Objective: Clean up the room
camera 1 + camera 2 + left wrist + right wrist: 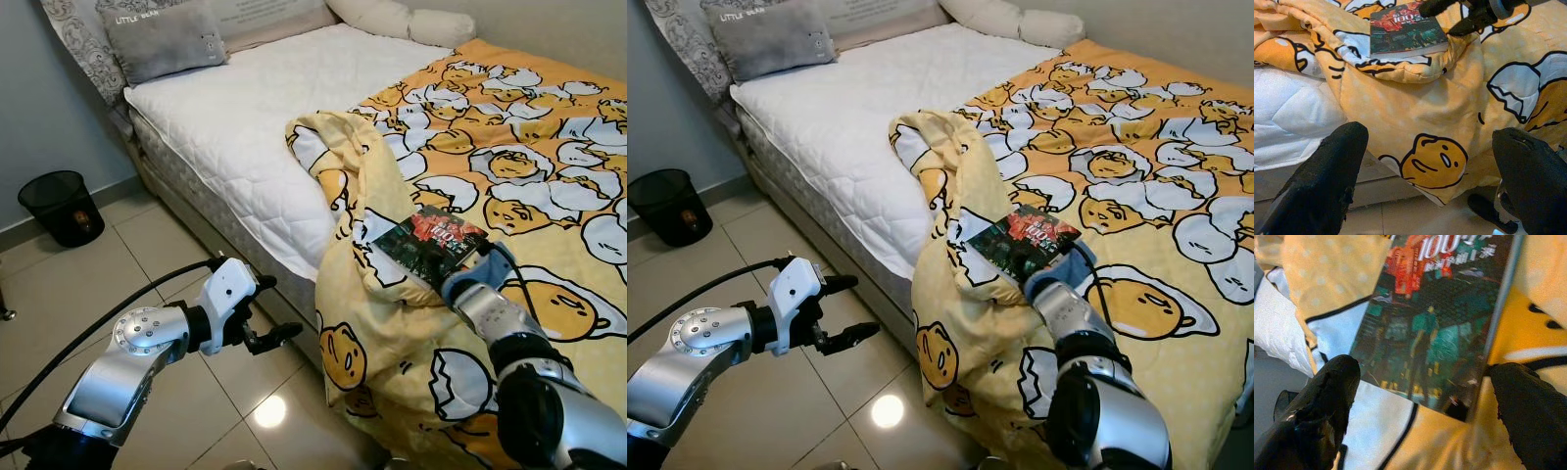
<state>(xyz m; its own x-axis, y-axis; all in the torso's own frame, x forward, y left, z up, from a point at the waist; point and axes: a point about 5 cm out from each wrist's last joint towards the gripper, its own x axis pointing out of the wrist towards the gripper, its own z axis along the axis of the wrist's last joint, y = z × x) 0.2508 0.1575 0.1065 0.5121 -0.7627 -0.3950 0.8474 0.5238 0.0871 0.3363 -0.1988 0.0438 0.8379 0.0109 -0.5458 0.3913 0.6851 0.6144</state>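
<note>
Book (437, 241) located on crumpled yellow duvet (549, 166) at the near edge of the bed (235, 127), cover up, tilted over a fold of fabric. Right gripper (1420, 377) positioned at the book's near short edge, fingers spread wide to either side of the cover, nothing held. Left gripper (266, 311) suspended over the tiled floor (147, 255) beside the bed, released, jaws apart, aimed toward the hanging duvet.

Handling assessment: thin paperback, light, glossy cover, likely slippery against hard black fingers; flexible when taken by one corner. Soft bedding beneath gives way under downward pressure, so a flat pinch from above likely to push the book into the fold. Recommended hold: across the spine or near short edge, one finger under the overhanging cover, one on top. Risk of catching duvet fabric together with the book; check separation before lifting.

Also present: black wastebasket (61, 207) on the floor near the wall, grey pillow (165, 39) at the head of the bed.
</note>
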